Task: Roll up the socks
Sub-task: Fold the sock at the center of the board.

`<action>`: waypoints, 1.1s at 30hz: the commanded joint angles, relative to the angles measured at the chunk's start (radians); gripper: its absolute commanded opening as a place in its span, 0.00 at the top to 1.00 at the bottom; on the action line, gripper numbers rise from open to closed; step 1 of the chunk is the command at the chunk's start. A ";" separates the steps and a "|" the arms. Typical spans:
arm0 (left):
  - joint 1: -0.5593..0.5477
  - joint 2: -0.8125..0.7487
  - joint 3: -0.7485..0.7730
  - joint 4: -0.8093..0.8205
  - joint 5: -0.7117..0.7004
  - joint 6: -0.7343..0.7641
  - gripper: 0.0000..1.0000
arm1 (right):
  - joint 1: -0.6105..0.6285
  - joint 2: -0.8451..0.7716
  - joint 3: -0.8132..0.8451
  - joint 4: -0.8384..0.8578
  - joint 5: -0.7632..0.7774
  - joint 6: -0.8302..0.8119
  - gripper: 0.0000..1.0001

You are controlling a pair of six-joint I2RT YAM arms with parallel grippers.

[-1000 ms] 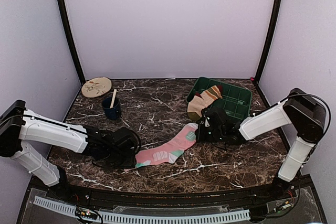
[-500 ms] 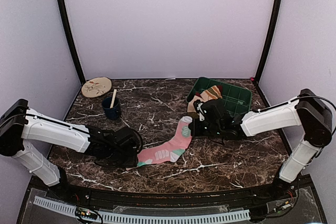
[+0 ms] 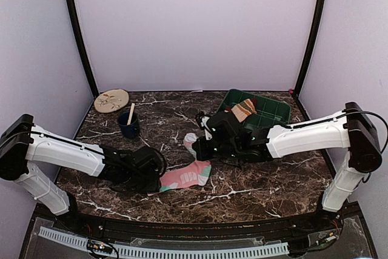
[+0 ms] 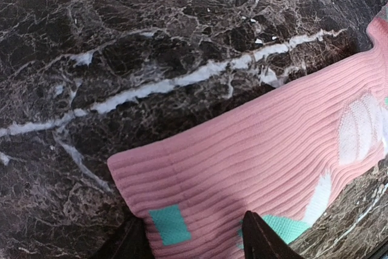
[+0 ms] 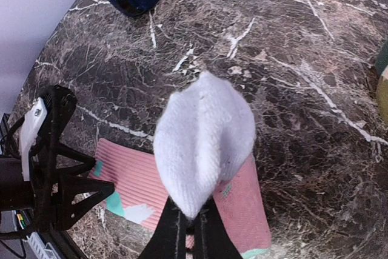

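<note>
Looking from the top, we see that the right gripper (image 3: pixel 196 148) has carried one end of the pink sock (image 3: pixel 185 178) up and over toward the left. A second ago that sock lay long and flat. Now it is bent over, so we think the roll has begun. The striped sock (image 3: pixel 243 110) hangs over the edge of the green tray (image 3: pixel 273 113). The left gripper (image 3: pixel 156 177) sits at the pink sock's other end.

From the left wrist, we see the ribbed end flat on the table. The two fingers (image 4: pixel 130 244) stand apart over it. We cannot tell if they press it.

From the right wrist, we see the fingers squeezed together on the sock's pale end, holding it up.
</note>
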 commanded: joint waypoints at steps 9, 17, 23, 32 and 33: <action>-0.002 -0.060 -0.064 0.004 0.013 0.000 0.42 | 0.131 0.146 0.193 -0.105 0.045 0.024 1.00; -0.002 -0.136 -0.099 0.020 0.013 -0.010 0.42 | 0.169 0.210 0.233 -0.115 0.059 0.034 1.00; -0.002 -0.175 -0.120 0.015 0.015 -0.015 0.42 | 0.194 0.246 0.275 -0.121 0.077 0.032 1.00; -0.002 -0.296 -0.176 -0.046 -0.007 -0.043 0.54 | 0.218 0.256 0.310 -0.142 0.118 0.024 1.00; -0.002 -0.303 -0.184 -0.048 -0.006 -0.046 0.57 | 0.218 0.256 0.310 -0.144 0.118 0.023 1.00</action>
